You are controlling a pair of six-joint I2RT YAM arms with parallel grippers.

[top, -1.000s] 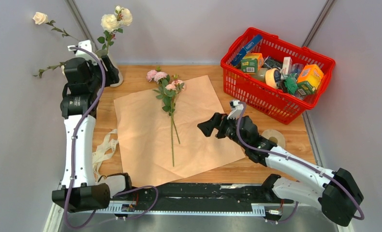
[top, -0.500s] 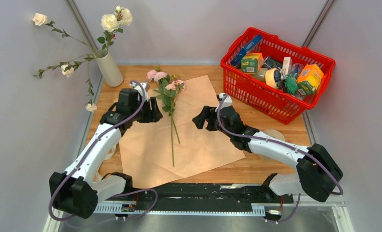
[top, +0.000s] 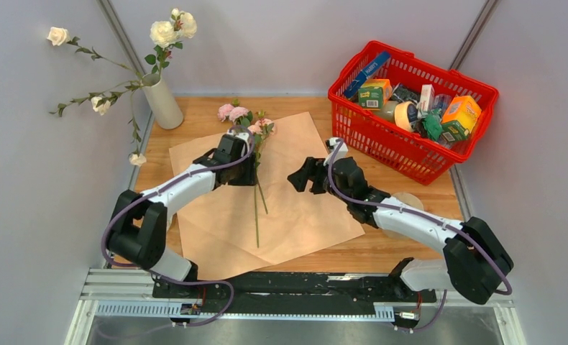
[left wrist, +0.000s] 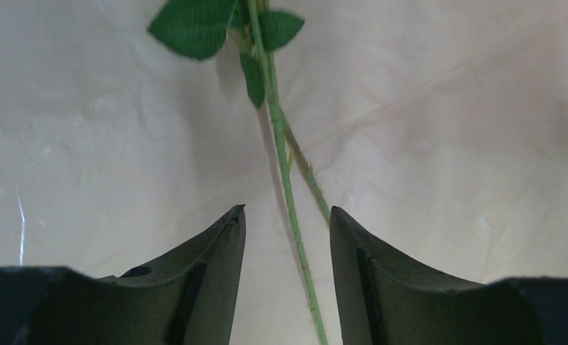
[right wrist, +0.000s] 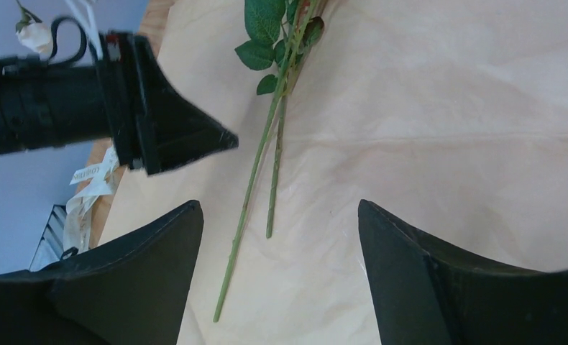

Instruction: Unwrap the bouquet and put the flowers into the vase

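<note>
Having swung over from the vase, the left tool is now straddling, jaws apart and seemingly narrowing, the remaining flowers lying on the unwrapped paper, while the released right tool is hovering nearby.

The wooden table carries a peach-tan paper sheet (creased, spread flat) at its middle; an off-white vase stands at the far left corner; a red basket sits far right; a tan tape roll lies right of the sheet.
</note>
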